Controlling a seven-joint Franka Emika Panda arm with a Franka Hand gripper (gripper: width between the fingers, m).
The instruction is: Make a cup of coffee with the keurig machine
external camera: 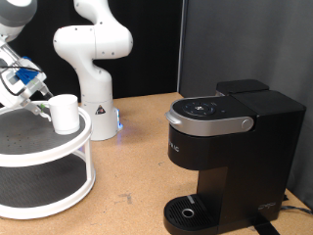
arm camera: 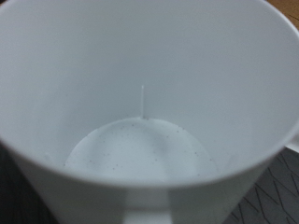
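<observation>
The cup [external camera: 65,114] is a plain white mug standing on the top tier of a round white two-tier stand [external camera: 39,147] at the exterior view's left. My gripper [external camera: 41,101] comes down from the upper left and sits at the cup's left rim, touching or nearly touching it. The wrist view looks straight into the empty cup [arm camera: 140,154], which fills the picture; no fingers show clearly there. The keurig machine [external camera: 230,147] is black with a silver-grey lid handle, at the exterior view's right, lid down. Its round drip tray [external camera: 188,211] is bare.
The arm's white base [external camera: 95,98] stands behind the stand, with a blue light at its foot. The wooden table [external camera: 132,166] lies between the stand and the machine. A black curtain hangs behind.
</observation>
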